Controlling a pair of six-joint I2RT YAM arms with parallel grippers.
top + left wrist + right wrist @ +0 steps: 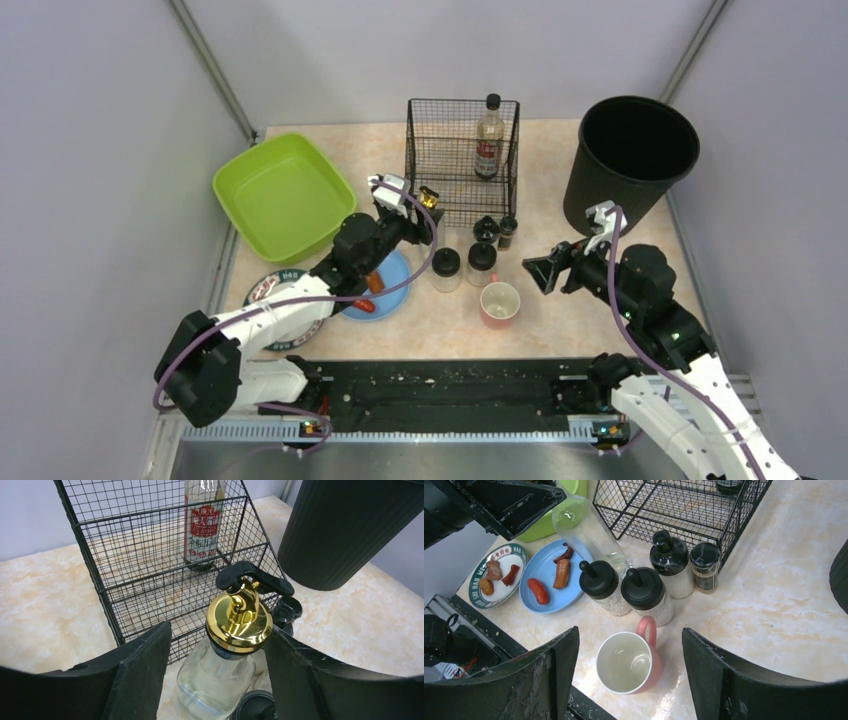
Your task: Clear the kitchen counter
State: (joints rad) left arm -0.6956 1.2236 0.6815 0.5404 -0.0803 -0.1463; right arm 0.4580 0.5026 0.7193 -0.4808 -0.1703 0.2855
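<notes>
The kitchen counter [560,310] is beige-pink mottled laminate. My left gripper [220,630] is open around a clear glass bottle [220,680] with a gold cap [239,625], which stands in front of the wire basket [470,200]. The right finger [295,670] touches the cap's rim, and a gap shows between the left finger [145,660] and the glass. My right gripper [629,630] hangs open over a pink mug [629,662] that stands upright and empty, with nothing between its fingers.
The basket holds a red-labelled sauce bottle [489,140]. Black-lidded shakers [606,587] [646,595] [671,562] and a small spice jar [705,565] stand beside the mug. A blue plate [544,570] and a patterned plate [506,560] carry sausages. Green tub [283,193], black bin [630,160], black rail [450,390].
</notes>
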